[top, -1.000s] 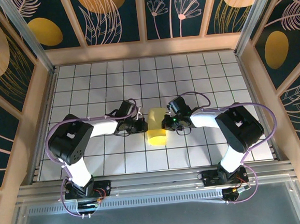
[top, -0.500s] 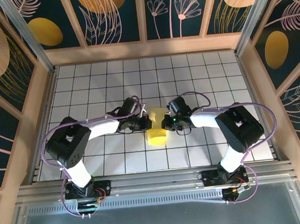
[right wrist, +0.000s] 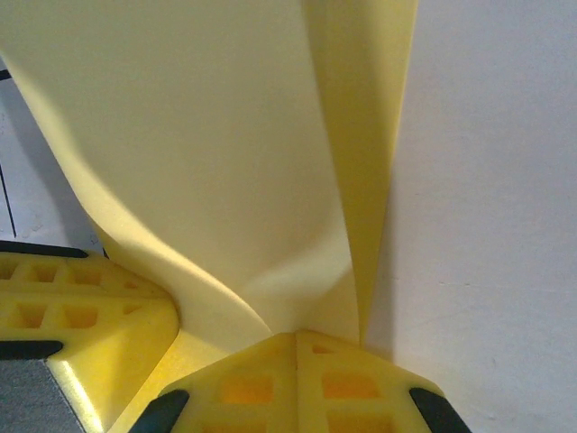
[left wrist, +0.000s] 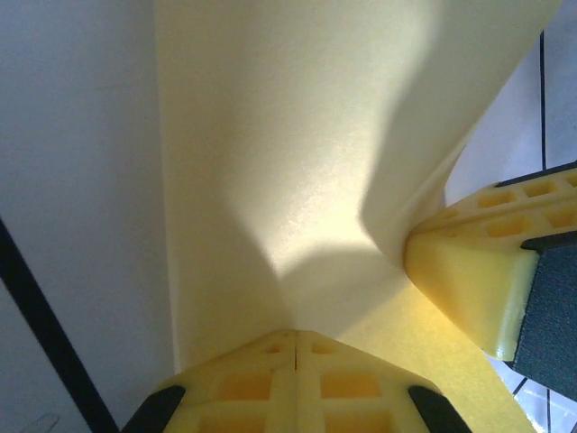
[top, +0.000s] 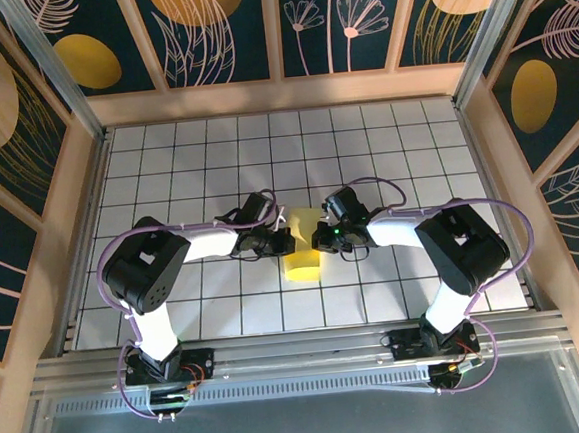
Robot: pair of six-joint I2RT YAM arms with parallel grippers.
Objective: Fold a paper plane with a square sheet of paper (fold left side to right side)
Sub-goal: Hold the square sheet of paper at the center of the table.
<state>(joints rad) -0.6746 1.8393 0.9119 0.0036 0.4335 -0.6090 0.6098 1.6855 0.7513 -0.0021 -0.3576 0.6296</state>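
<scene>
The square sheet of paper (top: 301,266) is pale yellow and stands curled up off the tiles at the table's middle, between my two grippers. My left gripper (top: 284,241) is shut on its left part, and the sheet (left wrist: 297,162) rises in a bent fold straight from the closed tips (left wrist: 296,336). My right gripper (top: 318,239) is shut on the right part, where two layers of the paper (right wrist: 207,135) run into its closed tips (right wrist: 297,336). The two grippers are almost tip to tip: a right finger (left wrist: 469,289) shows in the left wrist view and a left finger (right wrist: 90,325) in the right wrist view.
A white table with a black grid (top: 166,176) lies all round the paper. Wooden frame rails (top: 280,95) and dark patterned walls close in the back and both sides. Both arm bases (top: 166,367) sit at the near edge.
My left gripper has moved slightly right, closer to the right gripper. The right arm has stayed still.
</scene>
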